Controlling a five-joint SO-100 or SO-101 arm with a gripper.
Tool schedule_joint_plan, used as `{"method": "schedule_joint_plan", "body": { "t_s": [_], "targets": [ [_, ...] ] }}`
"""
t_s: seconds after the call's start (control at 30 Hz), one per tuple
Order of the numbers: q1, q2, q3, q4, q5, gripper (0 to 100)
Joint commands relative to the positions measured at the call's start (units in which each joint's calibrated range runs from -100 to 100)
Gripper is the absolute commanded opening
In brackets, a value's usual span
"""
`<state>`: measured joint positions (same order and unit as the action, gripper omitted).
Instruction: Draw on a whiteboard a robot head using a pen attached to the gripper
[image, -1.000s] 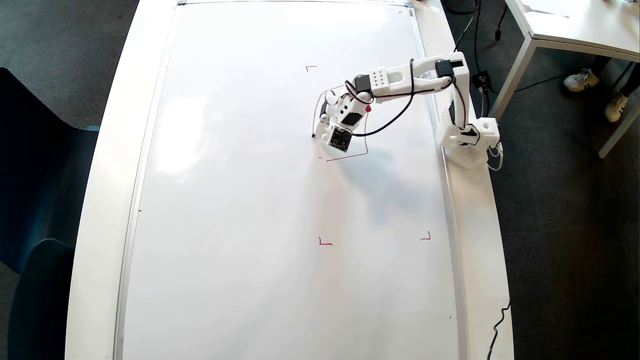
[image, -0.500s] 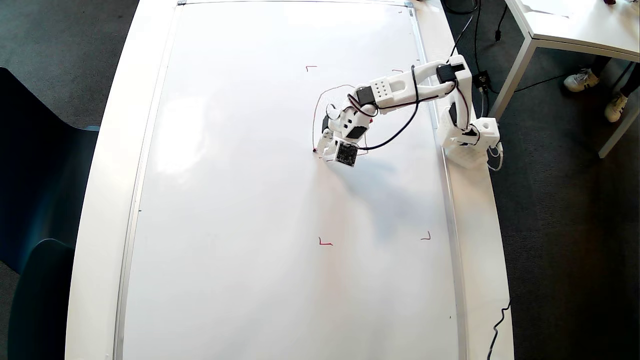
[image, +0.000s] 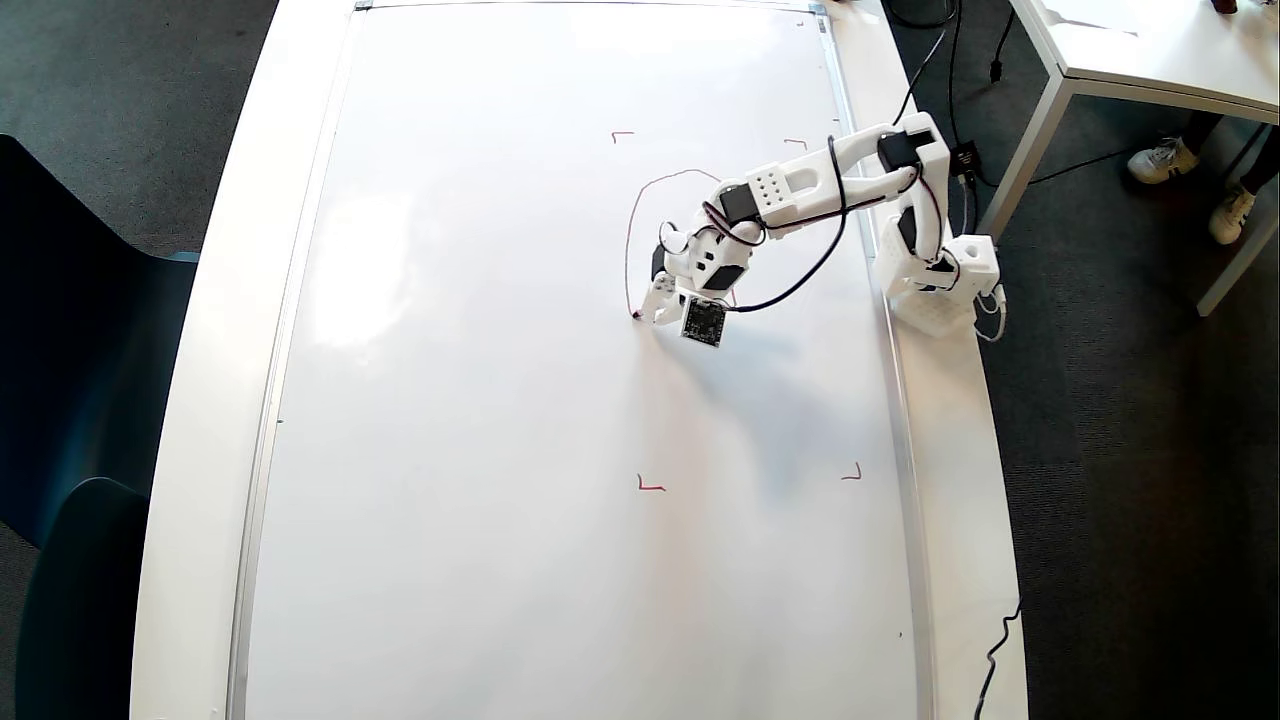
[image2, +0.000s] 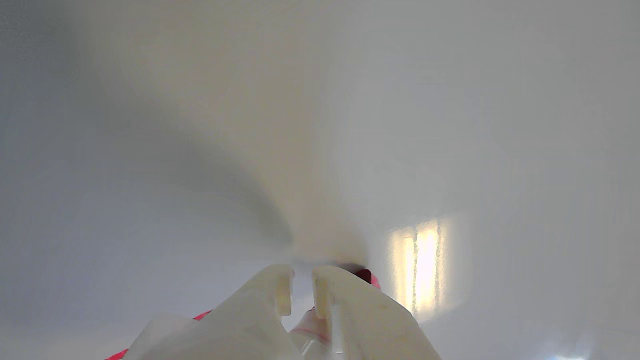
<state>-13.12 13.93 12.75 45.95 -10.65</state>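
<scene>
1. On the white counter (image: 960, 480), the whiteboard (image: 500, 450) lies flat and covers most of the surface; the overhead view shows small red corner marks (image: 650, 486) on its right half.
2. The arm's base (image: 935, 285) stands on the counter strip at the board's right edge, and the arm reaches leftward over the board.
3. The pincer (image: 652, 308) points down at the board, with a dark square part just to its right.
4. In the wrist view the pincer (image2: 301, 287) shows its two white fingers (image2: 265, 295) nearly together, only a narrow slot between them.
5. The pen (image2: 364, 276) shows as red parts beside and below the fingers; whether the fingers clamp it cannot be told.
6. The pen tip (image: 636, 316) meets the board at the lower end of a red curve.
7. The robot head (image: 632, 225) so far shows as an arched red line rising from the tip and bending right under the arm.
</scene>
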Motion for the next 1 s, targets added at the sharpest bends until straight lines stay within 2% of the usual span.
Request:
{"method": "schedule_joint_plan", "body": {
  "t_s": [0.0,0.43,0.7,0.97],
  "targets": [
    [-1.28,-2.99,2.73,0.10,-0.24,1],
    [-1.94,-7.02,8.27,0.10,-0.24,1],
    [-0.17,-6.60,7.45,-3.81,-2.49,1],
    [0.19,-9.87,3.19,-1.98,-2.38,1]
  ]
}}
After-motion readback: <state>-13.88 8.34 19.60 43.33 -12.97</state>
